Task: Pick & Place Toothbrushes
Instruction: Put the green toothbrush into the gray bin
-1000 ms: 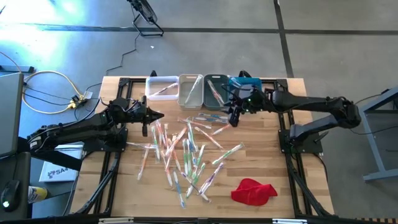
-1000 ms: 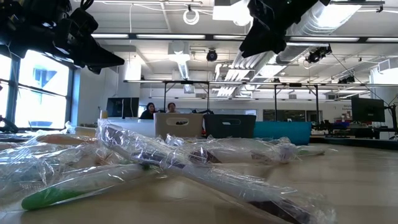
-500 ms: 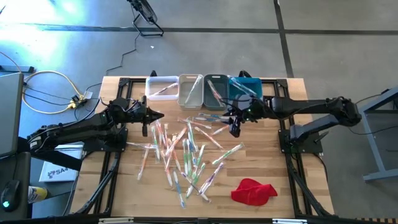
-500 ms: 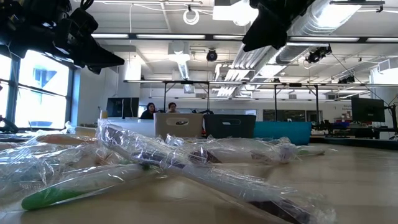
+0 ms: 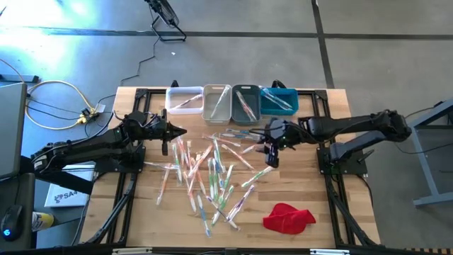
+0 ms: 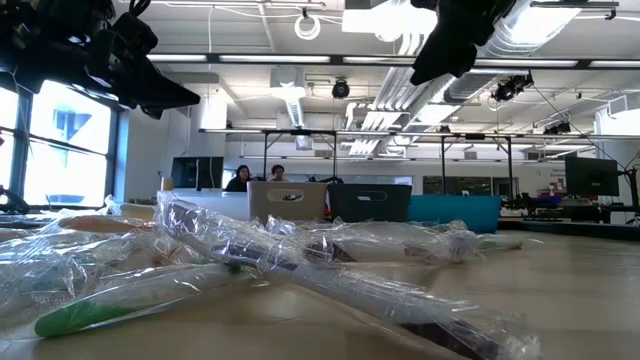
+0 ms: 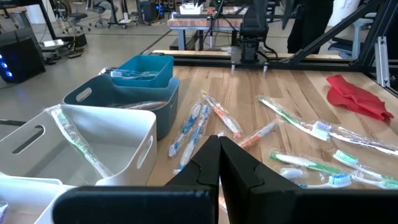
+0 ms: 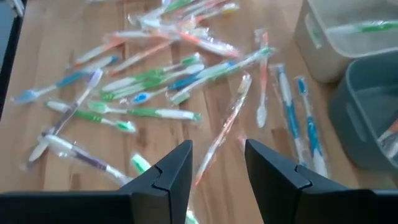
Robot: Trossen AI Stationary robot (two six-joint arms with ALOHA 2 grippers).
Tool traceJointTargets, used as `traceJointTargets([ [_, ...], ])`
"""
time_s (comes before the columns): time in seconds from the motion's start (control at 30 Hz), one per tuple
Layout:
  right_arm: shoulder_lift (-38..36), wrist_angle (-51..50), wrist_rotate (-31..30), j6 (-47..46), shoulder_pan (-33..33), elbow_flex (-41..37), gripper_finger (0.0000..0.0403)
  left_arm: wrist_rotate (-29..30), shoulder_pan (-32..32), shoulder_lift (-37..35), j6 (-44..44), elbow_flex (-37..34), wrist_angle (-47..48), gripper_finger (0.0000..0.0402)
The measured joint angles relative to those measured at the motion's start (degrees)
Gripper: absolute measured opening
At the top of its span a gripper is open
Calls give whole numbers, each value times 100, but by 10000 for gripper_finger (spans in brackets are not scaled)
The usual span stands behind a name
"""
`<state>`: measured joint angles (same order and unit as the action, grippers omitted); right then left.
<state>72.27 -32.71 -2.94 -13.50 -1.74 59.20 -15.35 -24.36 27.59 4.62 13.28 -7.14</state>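
Toothbrushes (image 5: 212,170) mid-table judged light, stiff, wrapper-slick; best pinched mid-handle. Right gripper (image 5: 270,150) hovered half-open, empty; left gripper (image 5: 170,132) shut, empty.

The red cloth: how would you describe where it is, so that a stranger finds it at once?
Start from the wooden table seen from above, and look at its near right part, away from the row of bins. The red cloth lies crumpled there, apart from the toothbrushes; it is the only red, soft thing.

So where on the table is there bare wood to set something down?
Bare wood lies beside the red cloth, toward the table's right edge, and at the near-left corner beyond the toothbrushes. The middle is crowded with them, up to the bins.
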Motion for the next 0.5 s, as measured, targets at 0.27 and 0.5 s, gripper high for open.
traceJointTargets([
  [0.27, 445, -236, -255, -161, -283, 0, 120, 1, 1, 0, 0, 0, 1, 0],
  [0.5, 1064, -540, -310, -179, -523, 0, 114, 0, 0, 2, 0, -2, 17, 0],
])
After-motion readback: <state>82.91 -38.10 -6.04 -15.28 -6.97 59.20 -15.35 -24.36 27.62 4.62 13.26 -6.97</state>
